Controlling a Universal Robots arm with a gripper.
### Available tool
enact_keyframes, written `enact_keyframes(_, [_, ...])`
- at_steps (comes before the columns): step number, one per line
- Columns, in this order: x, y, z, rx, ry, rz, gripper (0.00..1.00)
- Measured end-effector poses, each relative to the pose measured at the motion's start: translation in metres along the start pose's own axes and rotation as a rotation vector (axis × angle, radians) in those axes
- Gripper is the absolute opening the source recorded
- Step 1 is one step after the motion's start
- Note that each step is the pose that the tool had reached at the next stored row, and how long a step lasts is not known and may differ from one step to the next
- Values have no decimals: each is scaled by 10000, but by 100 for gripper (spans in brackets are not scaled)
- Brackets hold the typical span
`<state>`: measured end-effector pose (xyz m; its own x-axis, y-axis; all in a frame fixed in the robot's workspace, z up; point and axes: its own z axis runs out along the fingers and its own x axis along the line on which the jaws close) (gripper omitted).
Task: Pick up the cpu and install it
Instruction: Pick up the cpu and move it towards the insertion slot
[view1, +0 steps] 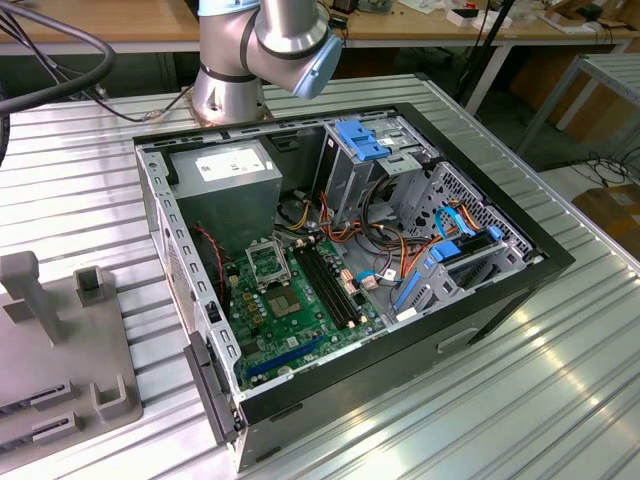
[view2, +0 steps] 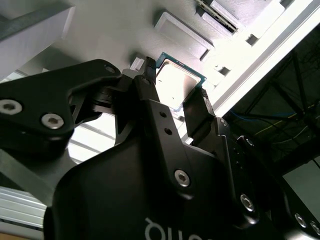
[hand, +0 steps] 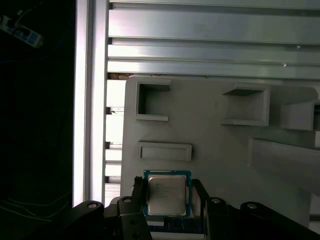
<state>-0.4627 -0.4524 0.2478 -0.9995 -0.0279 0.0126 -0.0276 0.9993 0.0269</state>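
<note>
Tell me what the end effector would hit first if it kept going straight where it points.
The grey fixture directly ahead of the end effector in the first wrist view. Whether any gap is left between them is unclear.

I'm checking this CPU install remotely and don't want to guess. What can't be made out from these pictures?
1. Underside of the cpu: in both wrist views it faces the grey fixture.
2. Part of the cpu's rim: second wrist view, covered by the claw.
3. Contacts inside the socket: exterior view, too small.
4. Upper part of the arm: exterior view, cut off by the top edge.
</note>
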Motion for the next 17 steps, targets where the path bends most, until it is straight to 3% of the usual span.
enact_keyframes(17, [1, 1, -44, 0, 0, 0, 47])
